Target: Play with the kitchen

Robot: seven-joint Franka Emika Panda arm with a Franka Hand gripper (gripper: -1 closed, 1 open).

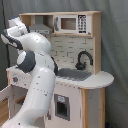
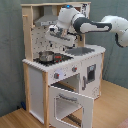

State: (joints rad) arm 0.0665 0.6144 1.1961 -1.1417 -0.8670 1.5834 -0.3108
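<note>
Pincer point(image 2: 54, 34) hung just above the red-black stovetop point(image 2: 59, 58) of the kitchen point(image 2: 60, 75), near the little pot point(image 2: 46, 56) there, and honestly I couldn't tell if it was open or closed. The oven door point(image 2: 70, 104) hung open below. I'd say go down slowly and stay off the hood point(image 2: 44, 21).

Both exterior views face the kitchen point(image 1: 75, 60) point(image 2: 55, 65) (opposite corners).
</note>
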